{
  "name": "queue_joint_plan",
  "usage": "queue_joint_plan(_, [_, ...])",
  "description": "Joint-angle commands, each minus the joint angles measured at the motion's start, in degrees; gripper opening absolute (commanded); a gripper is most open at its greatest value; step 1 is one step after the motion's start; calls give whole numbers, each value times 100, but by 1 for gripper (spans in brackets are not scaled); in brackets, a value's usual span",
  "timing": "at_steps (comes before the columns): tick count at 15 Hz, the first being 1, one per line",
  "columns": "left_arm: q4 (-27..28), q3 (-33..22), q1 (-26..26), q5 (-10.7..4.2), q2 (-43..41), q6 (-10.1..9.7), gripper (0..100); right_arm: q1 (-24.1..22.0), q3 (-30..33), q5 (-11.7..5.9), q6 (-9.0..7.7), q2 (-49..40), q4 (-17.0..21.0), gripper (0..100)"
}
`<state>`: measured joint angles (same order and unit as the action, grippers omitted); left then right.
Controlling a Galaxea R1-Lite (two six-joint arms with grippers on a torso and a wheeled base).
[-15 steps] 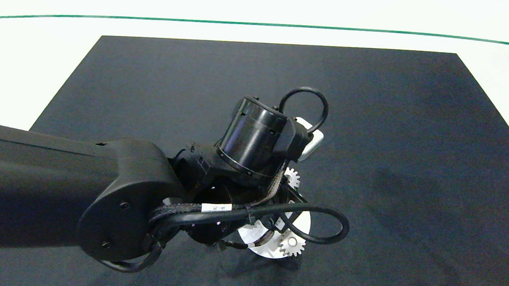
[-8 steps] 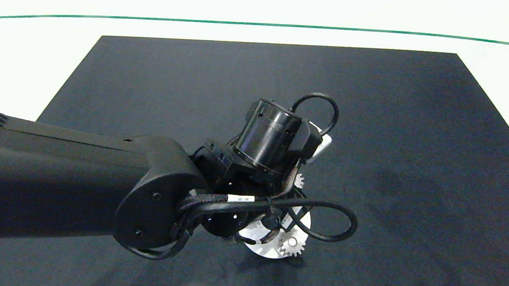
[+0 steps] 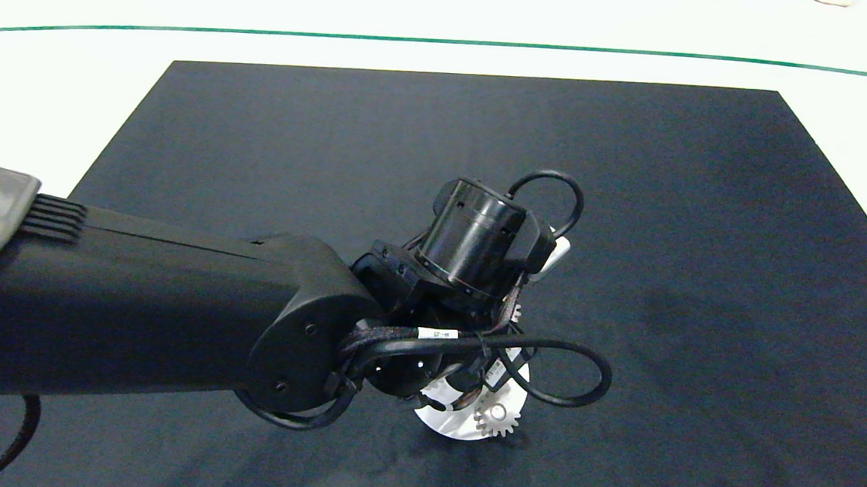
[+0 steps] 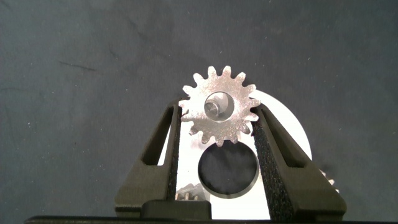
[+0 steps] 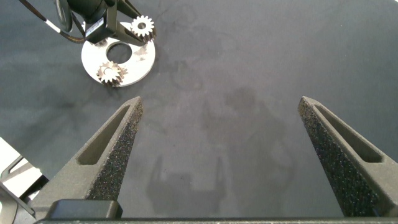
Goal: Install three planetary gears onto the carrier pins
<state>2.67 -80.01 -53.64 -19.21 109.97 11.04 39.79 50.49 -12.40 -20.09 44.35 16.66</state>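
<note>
The left pincer (image 4: 221,124), clamped on a planetary gear (image 4: 219,106), has advanced until a carrier pin (image 4: 214,109) shows through its bore, nearly seated.

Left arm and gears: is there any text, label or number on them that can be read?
White tag on the left arm's cable: it bears small dark marks, too small to read.
Held planetary gear between the left gripper's fingers: no marking.
White carrier disc: no text visible.
</note>
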Motion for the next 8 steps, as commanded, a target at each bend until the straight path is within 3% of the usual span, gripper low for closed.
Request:
queue_joint_plan(1, [5,20,11,-12,16,38,16,2,-4,-8,-12,-14,-5,100])
queue_joint_plan(8, [181,11,29,-12,16,29,16,2,-4,1,-83,-67,-14,100])
